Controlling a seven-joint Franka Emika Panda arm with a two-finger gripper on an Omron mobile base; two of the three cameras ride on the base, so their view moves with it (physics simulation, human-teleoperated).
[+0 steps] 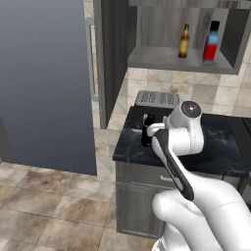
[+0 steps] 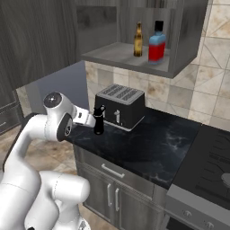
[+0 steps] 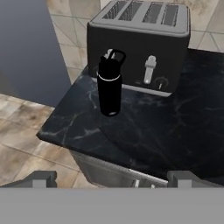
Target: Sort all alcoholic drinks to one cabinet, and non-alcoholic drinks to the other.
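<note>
White arm filled the left base view foreground; black bottle (image 1: 147, 130) stood upright on dark tabletop (image 1: 220, 147), amber bottle (image 1: 184, 42) and red bottle (image 1: 211, 43) on the open cabinet shelf (image 1: 162, 60). Right base view: black bottle just beside toaster (image 2: 120, 106). Hand view: hand (image 3: 112, 178) spread wide, empty, short of the bottle.

White rounded arm (image 1: 196, 206) with dark joints.
</note>
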